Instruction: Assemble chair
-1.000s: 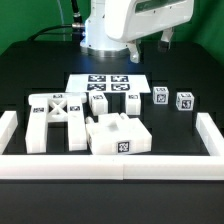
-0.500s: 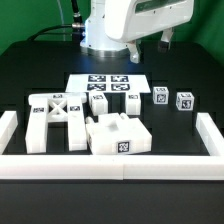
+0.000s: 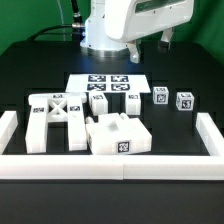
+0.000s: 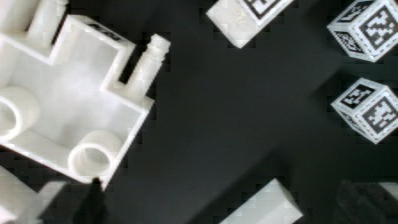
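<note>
- Exterior view: the white X-braced plastic frame (image 3: 55,118), the white blocky plastic panel (image 3: 118,135) and the small white tagged blocks (image 3: 185,101) lie unjoined on the black surface (image 3: 40,70).
- The end effector (image 3: 152,45) hangs above them, spread fully wide and holding nothing.
- Judged from this, assembly has barely begun and every join remains.

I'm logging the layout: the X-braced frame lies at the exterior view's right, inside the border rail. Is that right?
No: the X-braced frame lies at the exterior view's left, inside the border rail, as the exterior view shows.
</note>
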You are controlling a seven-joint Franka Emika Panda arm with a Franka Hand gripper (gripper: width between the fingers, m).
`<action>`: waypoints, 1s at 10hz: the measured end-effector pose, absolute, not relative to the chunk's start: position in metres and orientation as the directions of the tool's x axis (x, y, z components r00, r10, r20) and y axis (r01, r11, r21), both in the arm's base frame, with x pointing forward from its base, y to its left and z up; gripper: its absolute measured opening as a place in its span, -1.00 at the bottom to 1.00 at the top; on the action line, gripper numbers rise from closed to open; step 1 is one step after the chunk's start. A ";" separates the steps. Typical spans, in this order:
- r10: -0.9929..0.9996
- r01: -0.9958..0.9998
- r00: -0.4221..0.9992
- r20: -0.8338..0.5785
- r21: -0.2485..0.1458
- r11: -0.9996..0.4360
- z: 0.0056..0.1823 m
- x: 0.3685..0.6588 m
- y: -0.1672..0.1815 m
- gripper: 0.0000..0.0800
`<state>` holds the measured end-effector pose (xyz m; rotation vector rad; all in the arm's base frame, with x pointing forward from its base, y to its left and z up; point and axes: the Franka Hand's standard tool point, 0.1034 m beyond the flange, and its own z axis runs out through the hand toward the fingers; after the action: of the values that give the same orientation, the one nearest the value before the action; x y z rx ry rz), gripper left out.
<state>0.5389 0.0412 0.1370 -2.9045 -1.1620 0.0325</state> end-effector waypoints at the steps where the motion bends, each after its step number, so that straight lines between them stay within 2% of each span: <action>1: 0.690 0.690 0.723 -0.015 -0.020 -0.724 0.137 0.539 0.041 0.63; 3: 0.683 0.682 0.730 -0.018 -0.022 -0.731 0.135 0.538 0.041 0.63; 4: 0.654 0.653 0.756 -0.026 -0.027 -0.757 0.128 0.537 0.038 0.63; 5: 0.642 0.642 0.766 -0.036 -0.032 -0.766 0.117 0.537 0.029 0.63; 8: 0.643 0.643 0.766 -0.022 -0.005 -0.766 0.087 0.542 -0.006 0.63; 10: 0.648 0.648 0.761 -0.020 -0.007 -0.762 0.090 0.543 0.000 0.63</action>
<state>0.5430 -0.0003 0.0901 -2.9488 -1.0851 0.0334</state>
